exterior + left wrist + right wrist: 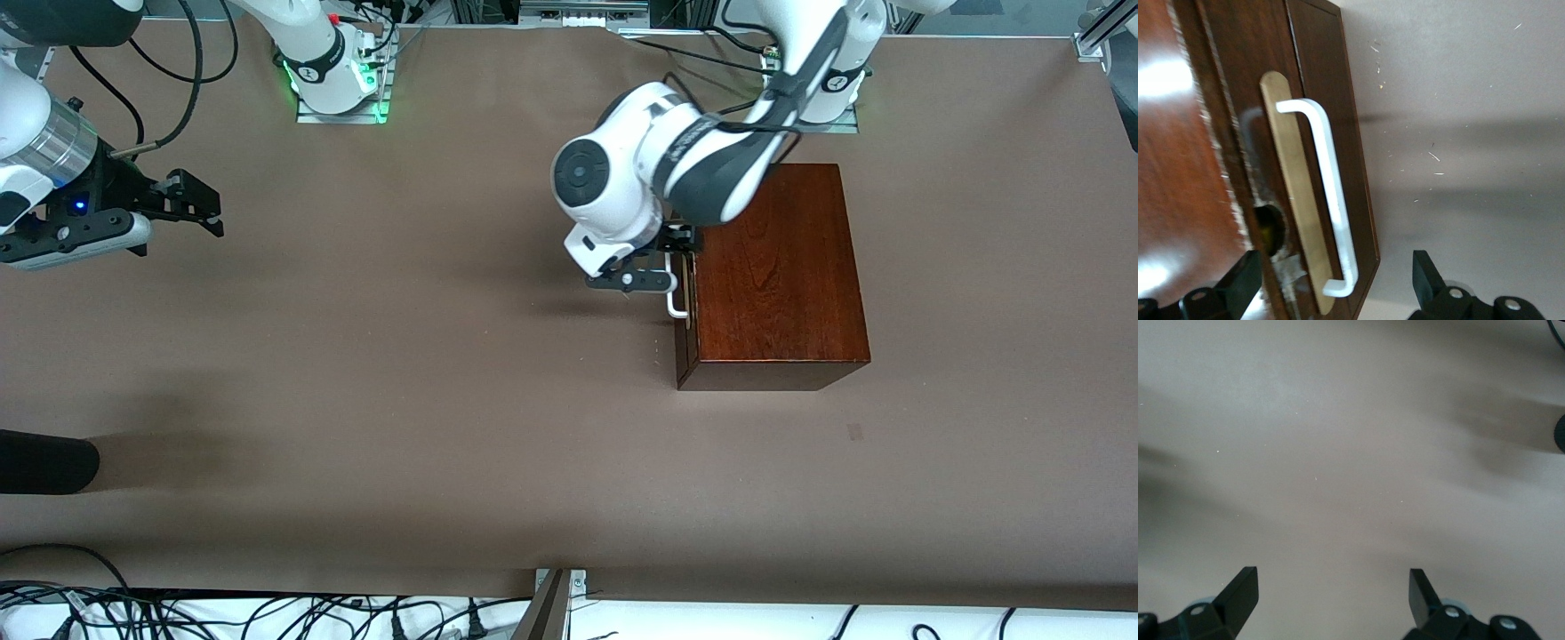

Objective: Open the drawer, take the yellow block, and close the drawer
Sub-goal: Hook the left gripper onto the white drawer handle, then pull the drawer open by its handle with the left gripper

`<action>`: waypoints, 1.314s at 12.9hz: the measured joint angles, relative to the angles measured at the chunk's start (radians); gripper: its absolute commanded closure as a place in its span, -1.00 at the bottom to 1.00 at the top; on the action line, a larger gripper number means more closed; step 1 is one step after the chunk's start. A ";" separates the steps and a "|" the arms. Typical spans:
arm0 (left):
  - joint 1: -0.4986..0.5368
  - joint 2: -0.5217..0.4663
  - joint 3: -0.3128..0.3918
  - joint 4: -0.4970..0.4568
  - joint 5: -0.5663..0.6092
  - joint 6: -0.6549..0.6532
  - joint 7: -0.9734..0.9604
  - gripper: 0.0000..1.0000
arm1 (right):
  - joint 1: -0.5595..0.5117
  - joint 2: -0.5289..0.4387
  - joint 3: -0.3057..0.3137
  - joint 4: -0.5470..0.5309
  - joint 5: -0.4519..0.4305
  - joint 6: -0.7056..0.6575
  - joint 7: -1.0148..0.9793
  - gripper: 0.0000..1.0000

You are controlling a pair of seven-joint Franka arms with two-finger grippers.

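- Left gripper [1331,287], fingers spread wide and holding nothing, is above the white handle [1328,193] of the shut drawer [1318,80].
- Best squeeze the bar squarely, then pull straight out.
- Right gripper [1331,600] waits open over bare table.
- Something yellow, likely the block, shows through the hole in the drawer front.

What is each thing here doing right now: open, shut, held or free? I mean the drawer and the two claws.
drawer: shut, front flush with the wooden box.
white handle: not gripped; it sits below the open fingers.
left gripper: open, above the drawer front, not yet around the handle.
right gripper: open, empty, waiting over bare table toward the right arm's end.
yellow block: likely the yellow thing showing through the hole in the drawer front.
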 measured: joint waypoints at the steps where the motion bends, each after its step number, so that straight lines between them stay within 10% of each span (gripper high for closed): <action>1: -0.006 0.011 0.000 0.000 0.016 0.000 -0.013 -1.00 | 0.000 0.000 0.000 0.000 0.000 0.000 0.000 -1.00; 17: -0.021 0.106 0.004 -0.050 0.083 0.185 -0.123 -1.00 | 0.000 0.000 0.000 0.000 0.000 0.000 0.000 -1.00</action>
